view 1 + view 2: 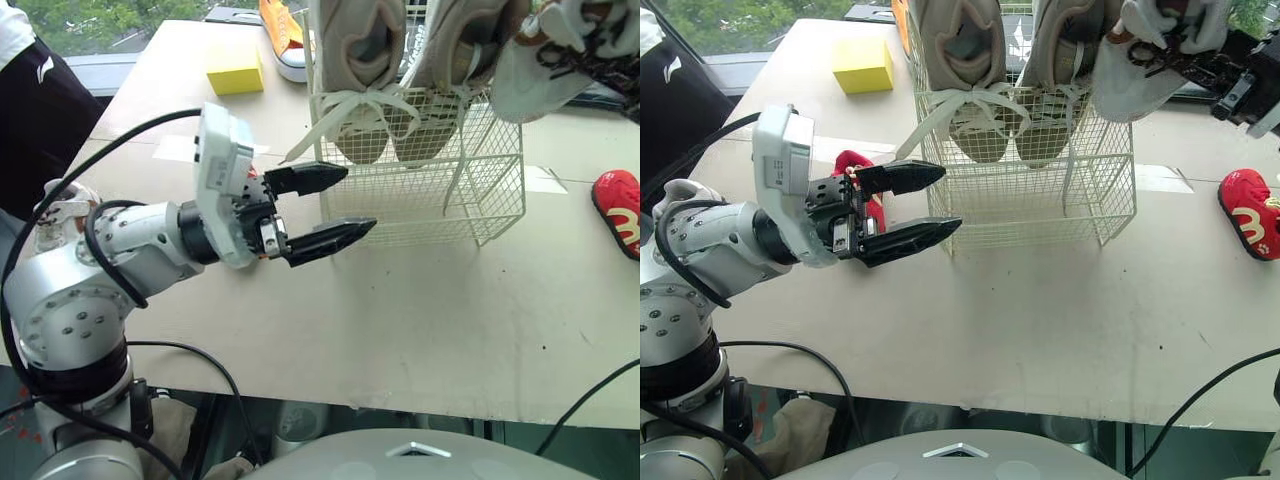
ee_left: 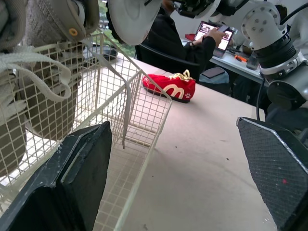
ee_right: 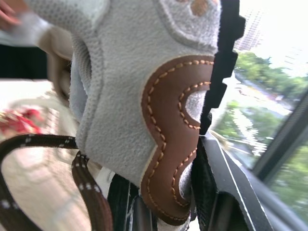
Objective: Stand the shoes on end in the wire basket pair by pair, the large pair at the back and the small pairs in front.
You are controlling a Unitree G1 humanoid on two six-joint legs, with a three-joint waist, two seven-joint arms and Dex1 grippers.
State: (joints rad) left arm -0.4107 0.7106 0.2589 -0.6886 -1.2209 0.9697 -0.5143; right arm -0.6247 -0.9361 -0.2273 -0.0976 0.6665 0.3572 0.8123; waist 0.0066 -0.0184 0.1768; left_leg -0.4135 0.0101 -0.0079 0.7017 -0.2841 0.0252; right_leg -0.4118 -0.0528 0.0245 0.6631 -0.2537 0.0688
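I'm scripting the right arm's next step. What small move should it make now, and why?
Probably ease the grey shoe forward and down. The right end effector holds it above the wire basket's right side, the beige pair already fills the back, and the front section looks free.

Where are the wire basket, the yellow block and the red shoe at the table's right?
wire basket (image 1: 480,195): left eye view, front mesh wall.
yellow block (image 1: 862,54): right eye view, top face.
red shoe (image 1: 1243,215): right eye view, upper side.
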